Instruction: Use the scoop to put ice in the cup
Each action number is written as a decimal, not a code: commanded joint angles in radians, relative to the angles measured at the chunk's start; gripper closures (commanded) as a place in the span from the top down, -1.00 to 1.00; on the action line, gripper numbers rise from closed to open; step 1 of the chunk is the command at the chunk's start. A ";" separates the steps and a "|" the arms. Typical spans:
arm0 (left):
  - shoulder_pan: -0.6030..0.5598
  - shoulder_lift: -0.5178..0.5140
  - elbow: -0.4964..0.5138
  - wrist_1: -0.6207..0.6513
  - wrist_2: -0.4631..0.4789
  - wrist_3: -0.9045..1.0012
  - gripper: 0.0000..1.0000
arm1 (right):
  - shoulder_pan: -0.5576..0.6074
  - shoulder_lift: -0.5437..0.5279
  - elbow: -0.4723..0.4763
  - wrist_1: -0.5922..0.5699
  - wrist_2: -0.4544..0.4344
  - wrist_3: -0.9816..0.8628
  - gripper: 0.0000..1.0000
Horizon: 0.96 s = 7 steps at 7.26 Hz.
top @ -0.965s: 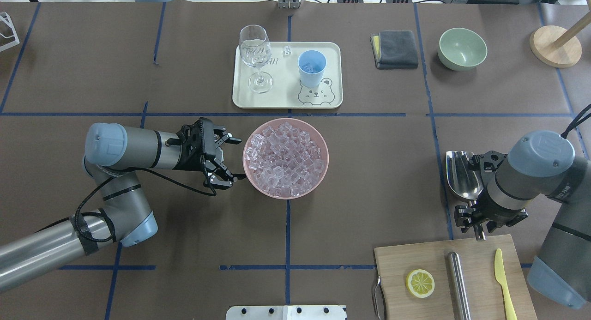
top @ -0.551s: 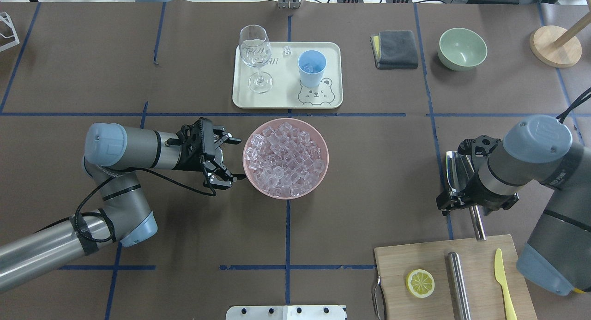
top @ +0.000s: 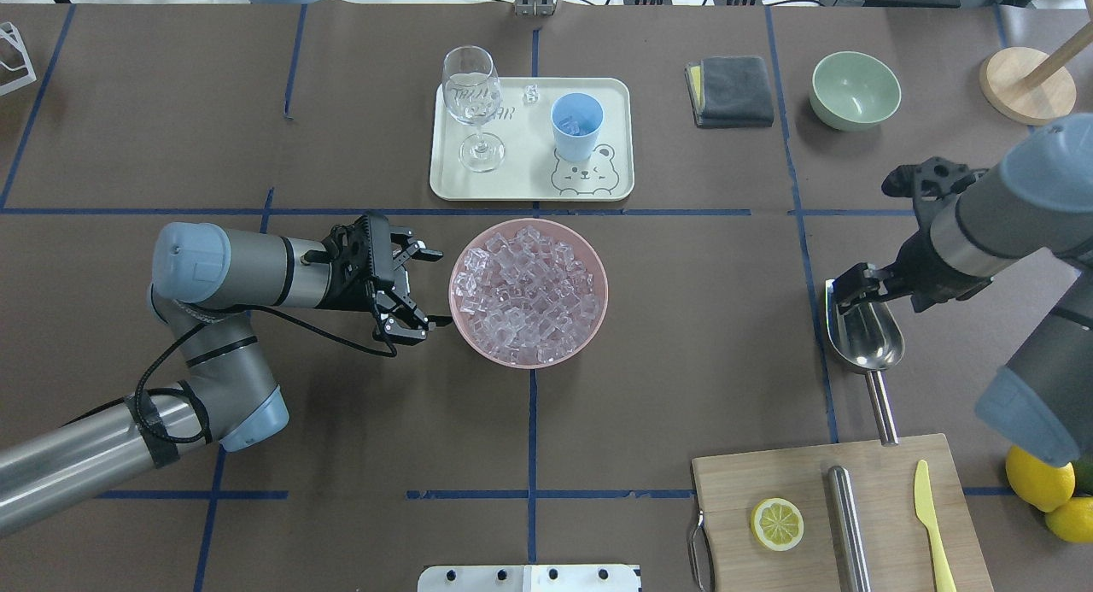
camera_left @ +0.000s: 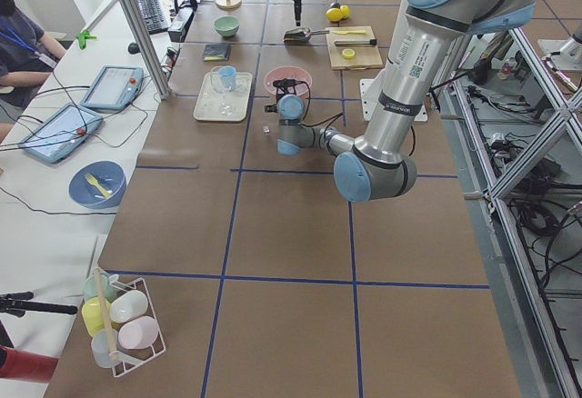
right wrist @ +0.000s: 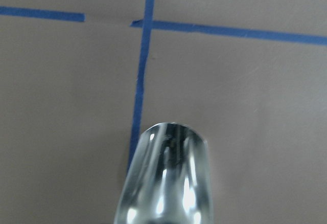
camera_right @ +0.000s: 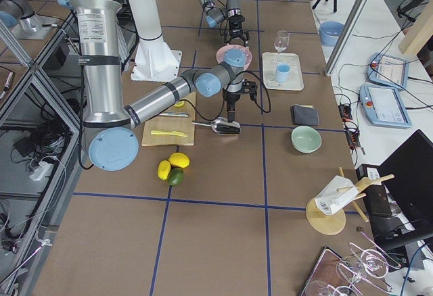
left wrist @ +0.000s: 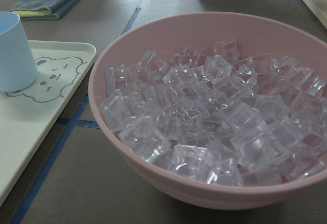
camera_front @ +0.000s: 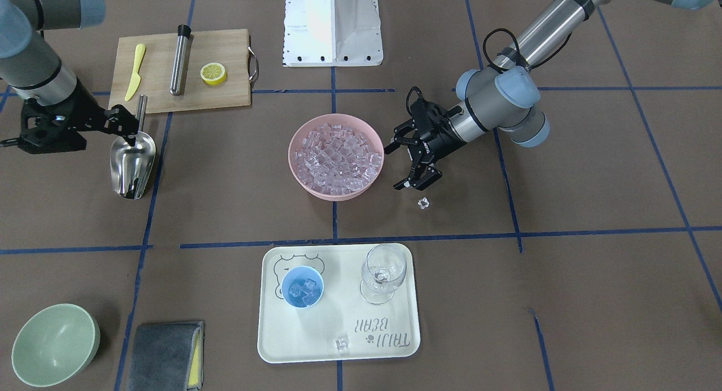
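The ice (top: 528, 291) fills a pink bowl (top: 461, 319) at mid-table, also close up in the left wrist view (left wrist: 204, 116). The light-blue cup (top: 576, 122) stands on a cream tray (top: 615, 178) with a few cubes inside (camera_front: 303, 289). One loose cube (camera_front: 423, 202) lies on the table and another on the tray (camera_front: 341, 343). The steel scoop (top: 867, 340) lies on the table, its handle pointing to the cutting board. My right gripper (top: 854, 291) hovers open and empty above the trough (right wrist: 168, 183). My left gripper (top: 431, 289) is open beside the bowl's left rim.
A wine glass (top: 474, 105) stands on the tray left of the cup. A grey cloth (top: 730, 90), green bowl (top: 854, 90) and wooden stand (top: 1025, 84) are back right. A cutting board (top: 743, 481) holds a lemon half, steel cylinder and yellow knife. Lemons (top: 1040, 477) lie at the right edge.
My right gripper has moved off the scoop's handle, up and toward the trough's far end. The scoop now lies flat and uncovered. My left gripper has barely shifted.
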 commanded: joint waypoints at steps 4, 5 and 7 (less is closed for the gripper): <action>-0.114 0.021 -0.008 0.049 -0.111 0.003 1.00 | 0.447 -0.185 -0.076 -0.081 0.079 -0.791 1.00; -0.151 0.023 -0.008 0.073 -0.142 0.003 1.00 | 0.504 -0.247 -0.084 -0.077 0.079 -0.867 1.00; -0.264 0.024 -0.028 0.230 -0.275 0.002 1.00 | 0.569 -0.286 -0.140 -0.072 0.116 -0.875 1.00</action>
